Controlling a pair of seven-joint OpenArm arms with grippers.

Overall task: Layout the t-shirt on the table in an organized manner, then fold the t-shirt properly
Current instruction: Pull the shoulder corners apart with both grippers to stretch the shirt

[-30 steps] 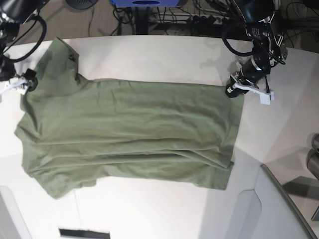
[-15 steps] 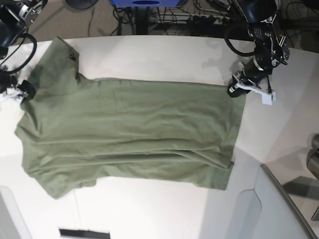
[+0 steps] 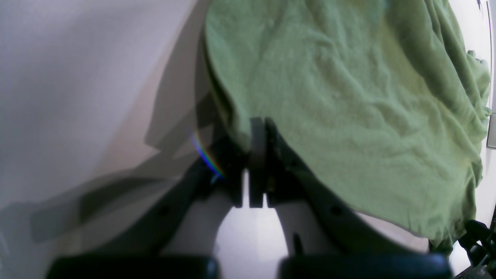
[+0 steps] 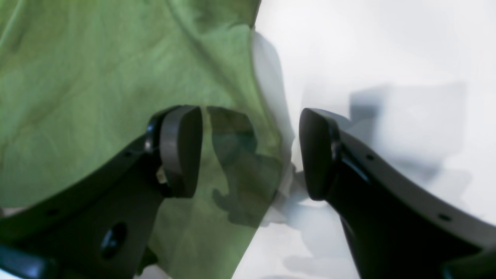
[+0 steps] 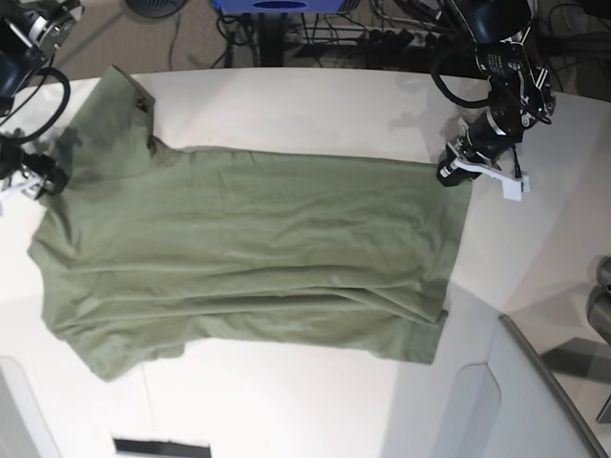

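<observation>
The olive-green t-shirt lies spread out on the white table, collar end at the view's left and hem at the right. My left gripper is shut on the shirt's far hem corner; in the left wrist view the closed gripper pinches the t-shirt at its edge. My right gripper sits at the shirt's left edge. In the right wrist view this gripper is open, one finger above the t-shirt, the other above the bare table, the cloth's edge between them.
A grey angled panel rises at the near right corner. Cables and a blue object lie beyond the table's far edge. A dark strip sits at the front edge, and grey cylinders stand at the right border.
My right gripper has moved nearer along the shirt's left edge and its jaws have narrowed. The left gripper has pulled the hem corner slightly to the right.
</observation>
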